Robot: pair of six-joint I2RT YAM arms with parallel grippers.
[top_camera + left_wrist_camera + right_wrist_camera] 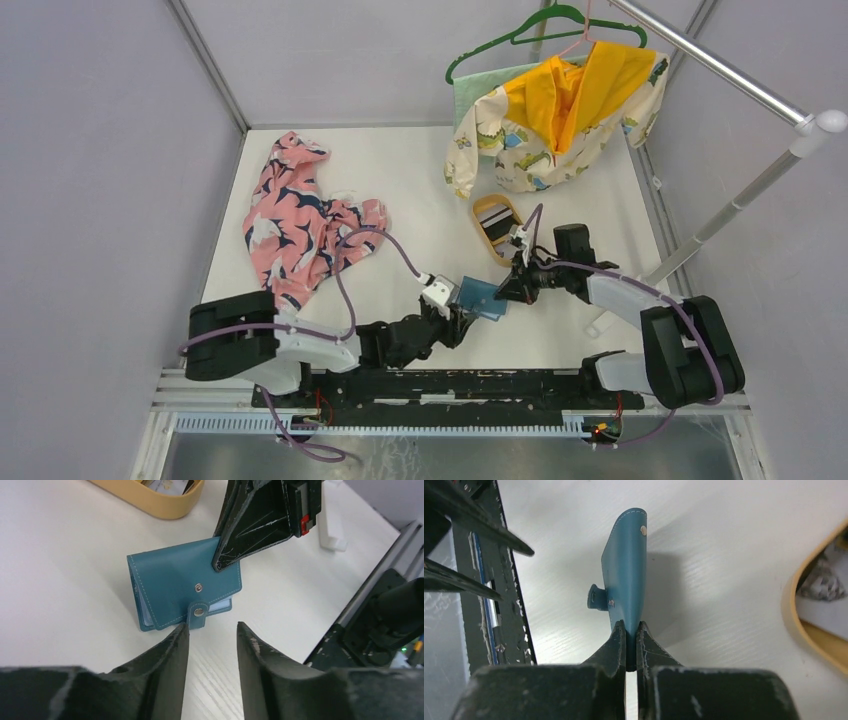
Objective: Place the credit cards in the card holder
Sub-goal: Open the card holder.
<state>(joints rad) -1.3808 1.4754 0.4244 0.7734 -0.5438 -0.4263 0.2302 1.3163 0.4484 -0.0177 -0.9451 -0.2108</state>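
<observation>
Pinching one corner of the card holder [481, 297], your right gripper [503, 291] has its jaws closed flat on the teal cover, with no gap to either side in the right wrist view.

- Card holder [175, 587]: teal bifold, folded nearly shut and held on edge between your two grippers, in front of both arm bases. White stitching runs round the cover. One snap stud [198, 587] sits on the outer face. The side tab [197, 616] with its own stud hangs loose and unfastened. You cannot tell whether the lower edge rests on the table [400, 180].
- Left gripper [212, 625]: jaws parted to a narrow gap and holding nothing. Its fingertips stand just beside the loose tab, the left one nearest, apparently apart from it.
- Credit cards [497, 232]: black, grey and silvery, lying in the tray [476, 213], well apart from both grippers. You cannot make out how many there are.
- Tray: tan, oval, just beyond the card holder on the right half of the table.
- Pink patterned garment [295, 225]: crumpled on the left half of the table.
- Dinosaur-print garment [515, 145], yellow lining showing: on a pink hanger [540, 30] from the metal rail [720, 70] at the far right.
</observation>
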